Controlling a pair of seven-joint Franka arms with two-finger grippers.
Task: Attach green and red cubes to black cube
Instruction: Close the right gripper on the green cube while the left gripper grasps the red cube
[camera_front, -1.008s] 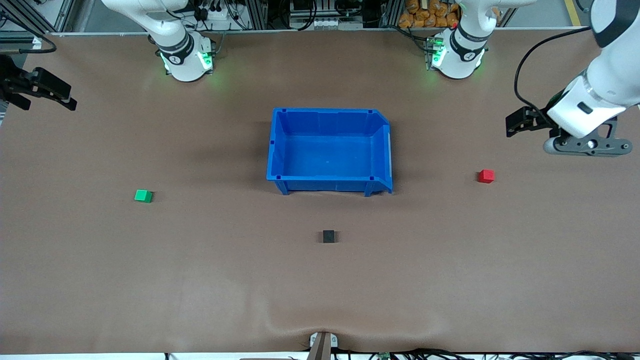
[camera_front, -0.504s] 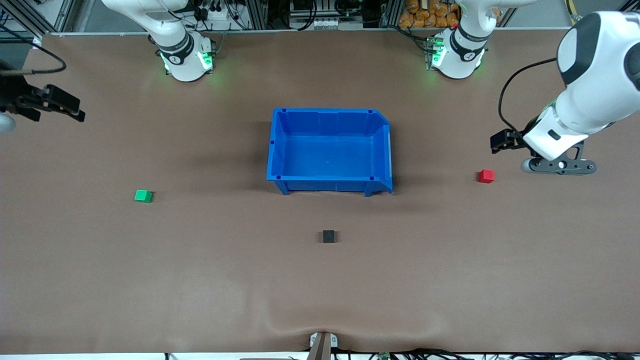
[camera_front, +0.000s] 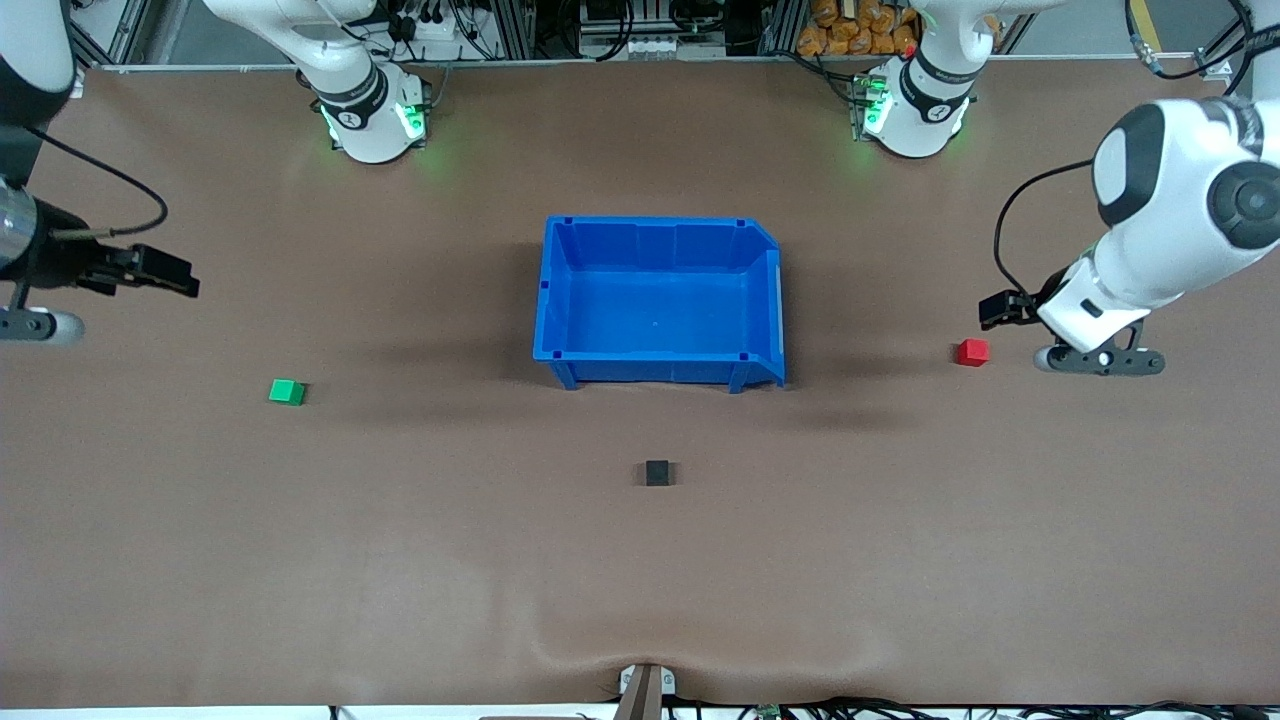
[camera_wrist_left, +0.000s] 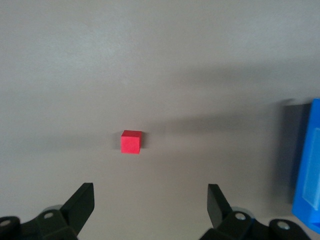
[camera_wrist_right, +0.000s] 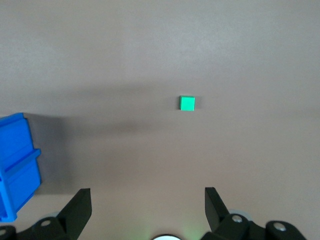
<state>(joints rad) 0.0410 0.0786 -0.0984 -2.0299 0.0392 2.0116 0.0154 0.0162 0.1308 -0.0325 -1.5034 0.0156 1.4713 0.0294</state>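
A wide brown table (camera_front: 400, 560) fills the scene, and the two arm bases stand along its top edge in the front view. The black cube (camera_front: 657, 472) lies alone on the table, nearer to the front camera than the blue bin (camera_front: 560, 300), which stands at the middle of the table with nothing visible in it. The green cube (camera_front: 287, 391) rests on the table toward the right arm's end, well apart from the black cube. The red cube (camera_front: 972, 351) rests toward the left arm's end, also well apart from the black one.

The left gripper (camera_wrist_left: 150, 200) hangs high above the table, still well clear of the red cube; its two black fingers (camera_wrist_left: 82, 202) are spread wide and hold nothing. In the left wrist view the cube lies on the table ahead of the fingers. The right gripper (camera_wrist_right: 147, 202) hovers over the bare table near the green cube but clearly apart from it. Its fingers (camera_wrist_right: 80, 202) are also spread wide and empty.
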